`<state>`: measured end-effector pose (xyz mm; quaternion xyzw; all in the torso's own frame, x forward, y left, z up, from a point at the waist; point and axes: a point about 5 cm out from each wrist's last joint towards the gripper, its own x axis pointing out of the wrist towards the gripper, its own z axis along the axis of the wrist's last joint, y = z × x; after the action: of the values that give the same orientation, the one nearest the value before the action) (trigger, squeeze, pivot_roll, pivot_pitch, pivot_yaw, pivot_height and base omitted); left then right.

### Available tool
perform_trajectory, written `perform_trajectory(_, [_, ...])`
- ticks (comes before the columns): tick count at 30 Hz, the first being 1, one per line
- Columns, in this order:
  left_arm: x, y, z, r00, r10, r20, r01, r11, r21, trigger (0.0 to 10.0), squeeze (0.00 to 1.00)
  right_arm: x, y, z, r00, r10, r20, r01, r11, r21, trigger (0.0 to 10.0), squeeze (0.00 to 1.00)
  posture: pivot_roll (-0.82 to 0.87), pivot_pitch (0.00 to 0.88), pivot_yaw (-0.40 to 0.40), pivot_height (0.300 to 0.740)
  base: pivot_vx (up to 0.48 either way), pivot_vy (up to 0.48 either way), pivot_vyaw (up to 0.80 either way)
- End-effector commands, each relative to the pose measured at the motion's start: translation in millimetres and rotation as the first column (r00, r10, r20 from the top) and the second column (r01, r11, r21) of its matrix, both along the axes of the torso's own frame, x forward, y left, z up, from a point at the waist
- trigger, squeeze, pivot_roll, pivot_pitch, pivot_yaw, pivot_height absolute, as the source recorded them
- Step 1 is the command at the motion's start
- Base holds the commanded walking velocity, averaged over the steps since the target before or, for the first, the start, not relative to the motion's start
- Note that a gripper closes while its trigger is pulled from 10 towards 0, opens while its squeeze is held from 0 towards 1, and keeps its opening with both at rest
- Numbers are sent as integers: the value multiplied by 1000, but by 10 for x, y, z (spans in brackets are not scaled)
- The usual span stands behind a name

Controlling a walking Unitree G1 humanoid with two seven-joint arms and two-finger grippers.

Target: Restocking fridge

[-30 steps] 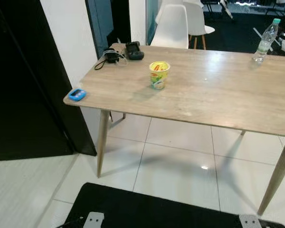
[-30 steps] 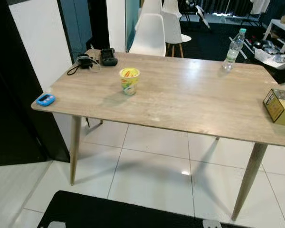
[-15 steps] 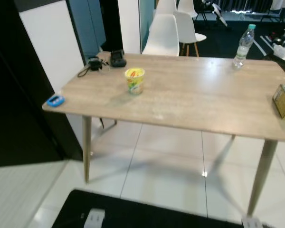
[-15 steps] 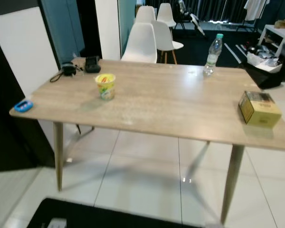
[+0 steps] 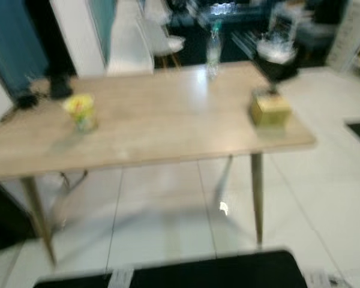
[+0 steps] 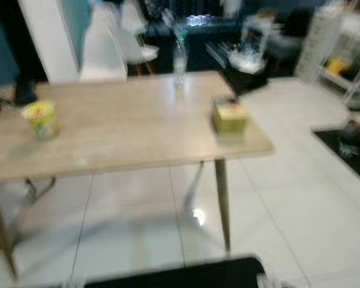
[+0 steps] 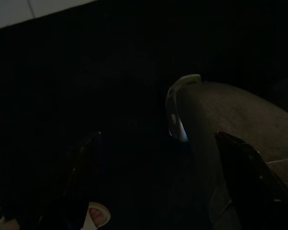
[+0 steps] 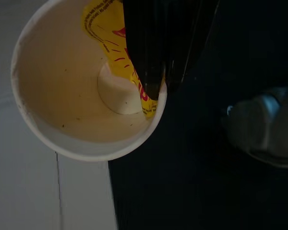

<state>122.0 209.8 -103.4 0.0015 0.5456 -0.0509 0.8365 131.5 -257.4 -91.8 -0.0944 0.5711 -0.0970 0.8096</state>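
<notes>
Right tool: fingers closed together, pinching the wall of a paper cup at its rim; the cup looks empty inside and hangs low beside the robot's body
Left tool: very dark picture, fingers stand apart, nothing between them as far as I can make out
Tabletop: wooden, just ahead, picture blurred
On it, nearest: yellow noodle cup toward the left, yellowish box near the right edge
Further back: water bottle at the far edge
Beyond: white chair
Fridge: I cannot say where it is
Doing it well: keep the pinch firm and the held cup level while walking; wait for a sharp picture before reaching
</notes>
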Motion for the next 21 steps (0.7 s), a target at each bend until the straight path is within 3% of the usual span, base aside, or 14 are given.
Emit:
perform_trajectory(1, [-47, -48, -23, 1000, -9, -25, 9, 1000, -16, 10000, 0, 8, 26, -5, 1000, 15, -2, -15, 1000, 3, 10000, 0, 43, 0, -2, 740, 0, 0, -781])
perform_trajectory(13, [-51, -46, -24, 999, -37, -29, 37, 999, -6, 10000, 0, 18, 42, -6, 999, 36, -7, -36, 999, 1, 10000, 0, 43, 0, -2, 740, 0, 0, -781])
perform_trajectory(21, [-34, -23, -17, 990, -136, -42, 138, 989, 45, 10000, 0, 51, 78, -5, 998, 61, 2, -61, 998, 7, 10000, 0, 41, 0, 1, 740, 0, 0, -781])
